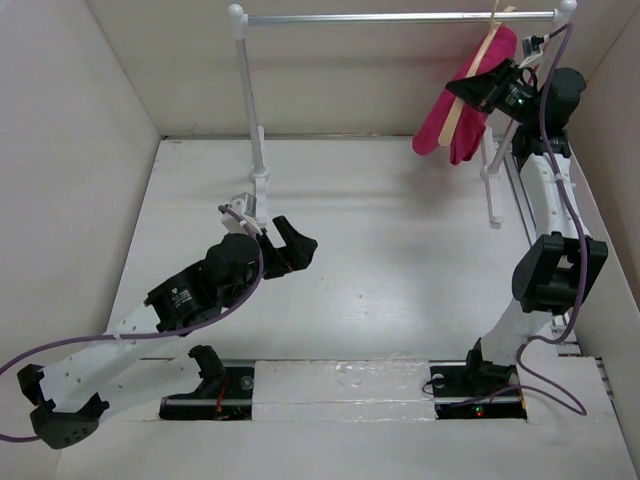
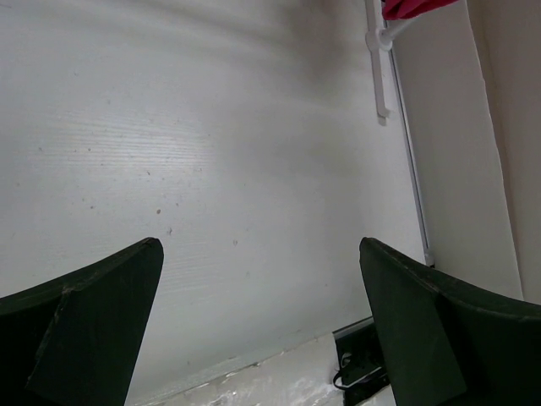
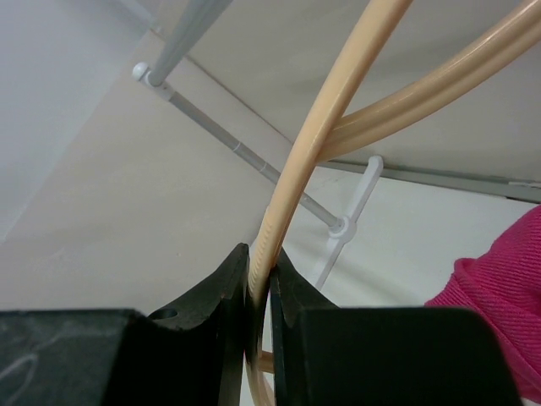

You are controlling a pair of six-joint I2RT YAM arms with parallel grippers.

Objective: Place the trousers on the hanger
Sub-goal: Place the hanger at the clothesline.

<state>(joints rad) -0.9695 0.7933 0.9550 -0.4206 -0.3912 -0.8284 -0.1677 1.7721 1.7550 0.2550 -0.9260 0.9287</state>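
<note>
Magenta-pink fabric trousers (image 1: 440, 125) hang draped over the slim, curved, light-tan wooden hanger (image 1: 476, 90), high at the right end of the white-and-silver metal rail frame (image 1: 400, 17). The right jaws are clenched on this hanger. In the right wrist view, the two black fingers (image 3: 211, 313) press from either side on one thin tan limb of the hanger (image 3: 308, 152), with only the wood between their tips. From there the limb sweeps up and away from the jaws, and a second tan limb branches off to the upper right.

The pink cloth (image 3: 499, 296) bulges just beside the right-hand finger, low and to the right of the grip. Whether it touches that finger cannot be told. From the top view, the right jaws reach in from the right across the front of the draped trousers, so pink shows both above the fingers and below them. The lower folds hang clear of the white table (image 1: 400, 250). The hanger's upper end reaches the rail bar, but whether its hook sits on the bar cannot be told.

The left jaws are released, their dark fingers (image 2: 93, 313) spread wide over bare table. They are well apart from the trousers. In the left wrist view, only a sliver of pink (image 2: 414, 7) shows far ahead, beyond the right-hand finger, above a white leg of the rail frame (image 2: 378, 59).
</note>
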